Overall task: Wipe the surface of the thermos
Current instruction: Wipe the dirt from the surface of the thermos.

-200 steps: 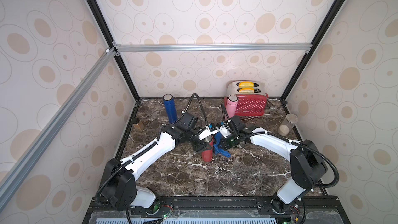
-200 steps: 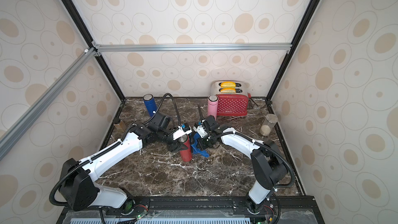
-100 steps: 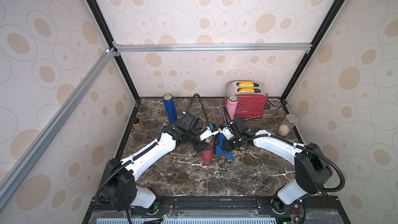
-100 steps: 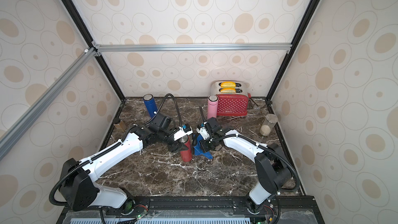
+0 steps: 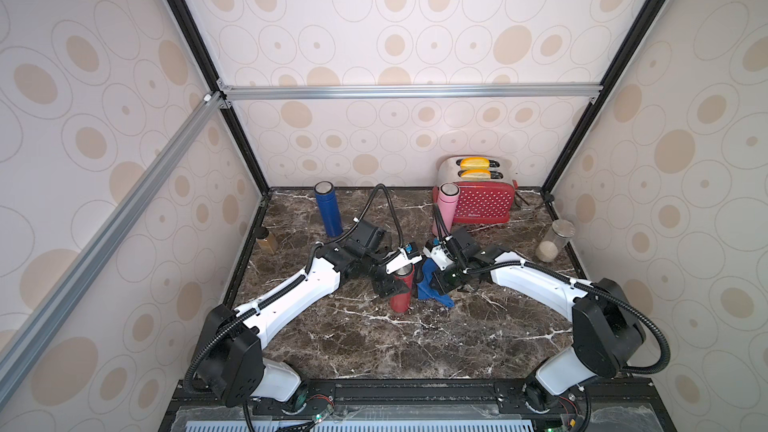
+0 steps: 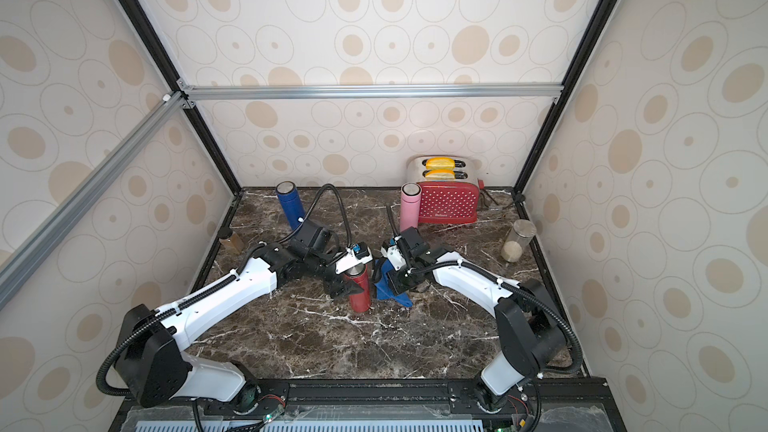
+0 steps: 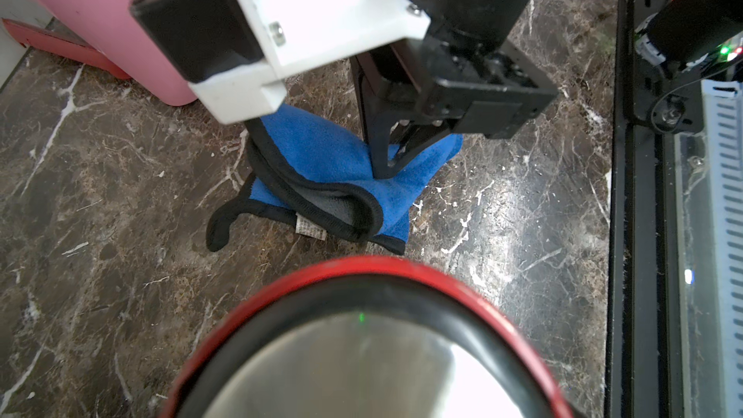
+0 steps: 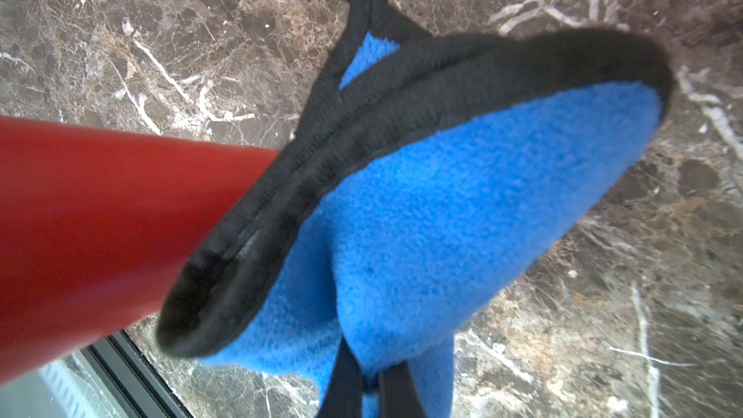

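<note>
Seemingly mid-wipe: the right gripper [image 7: 388, 164] pinches the black-hemmed blue cloth [image 7: 321, 154], which must next press the red steel-capped thermos [image 5: 402, 295] beside it; the left gripper [image 5: 392, 284] has an unclear hold.

The marble table [image 5: 374, 338] carries a red thermos [image 5: 402, 299], blue thermos [image 5: 328, 211], pink thermos [image 5: 444, 211], toaster [image 5: 482, 203], glass jar [image 5: 555, 241] and small bottle [image 5: 267, 240].

Top views: high, front, looking down, far. Wrist views: close; share cloth [image 7: 341, 162], red thermos [image 7: 362, 355].

Found red thermos [image 6: 360, 292] upright on bench [image 6: 332, 338], left pincer [image 6: 348, 283] at its top, blue cloth [image 6: 386, 290] under right pincer [image 6: 400, 281] just beside.
</note>
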Robot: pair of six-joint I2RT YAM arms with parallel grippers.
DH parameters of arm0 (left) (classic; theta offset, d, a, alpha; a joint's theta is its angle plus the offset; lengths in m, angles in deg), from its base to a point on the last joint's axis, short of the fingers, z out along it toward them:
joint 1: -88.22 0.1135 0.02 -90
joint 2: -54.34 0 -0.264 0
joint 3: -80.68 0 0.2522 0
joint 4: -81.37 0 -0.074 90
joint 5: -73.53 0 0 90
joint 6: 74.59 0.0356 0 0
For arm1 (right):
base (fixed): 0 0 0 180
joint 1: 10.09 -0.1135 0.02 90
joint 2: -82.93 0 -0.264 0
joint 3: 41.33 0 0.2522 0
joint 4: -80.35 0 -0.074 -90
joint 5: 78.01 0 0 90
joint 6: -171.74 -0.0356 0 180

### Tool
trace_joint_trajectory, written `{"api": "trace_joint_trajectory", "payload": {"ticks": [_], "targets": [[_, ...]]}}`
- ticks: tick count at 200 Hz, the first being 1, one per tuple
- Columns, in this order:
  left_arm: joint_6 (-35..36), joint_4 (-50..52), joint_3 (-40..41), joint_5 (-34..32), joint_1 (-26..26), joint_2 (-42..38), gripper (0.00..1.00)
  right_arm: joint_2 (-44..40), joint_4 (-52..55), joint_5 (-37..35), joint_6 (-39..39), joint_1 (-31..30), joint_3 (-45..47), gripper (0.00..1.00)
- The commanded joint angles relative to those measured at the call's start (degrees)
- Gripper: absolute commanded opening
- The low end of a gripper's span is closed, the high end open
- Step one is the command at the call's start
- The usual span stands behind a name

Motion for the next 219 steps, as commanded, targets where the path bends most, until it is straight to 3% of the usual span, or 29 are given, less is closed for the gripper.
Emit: {"api": "trace_joint_trajectory", "payload": {"ticks": [1, 13, 69, 120, 172, 219], "targets": [[1.47, -0.96, 0.6, 0.01, -0.39, -1.81, 0.84, -1.66, 0.82, -0.43, -0.27, 0.15, 0.76, 0.0], [0.97, -2.42, 1.5, -0.34, -0.41, -2.78, 0.93, -1.66, 0.97, -0.48, -0.23, 0.29, 0.67, 0.0], [-3.79, -13.52, 7.79, -2.47, -0.4, -8.34, 0.99, -1.56, 1.25, -0.39, -0.36, 0.3, 0.67, 0.0], [-11.62, -28.47, 15.44, -3.87, -0.31, -12.63, 0.99, -1.98, 2.43, -0.82, -0.35, 0.38, 0.35, 0.0], [-22.31, -50.64, 26.24, -4.07, -0.34, -13.4, 0.99, -2.07, 5.62, -1.49, 0.13, 0.3, -2.1, 0.0], [-24.98, -68.86, 35.09, -5.83, -0.32, -14.7, 0.99, -1.91, 7.33, -1.67, -0.51, 0.33, -3.45, 0.0]]}}
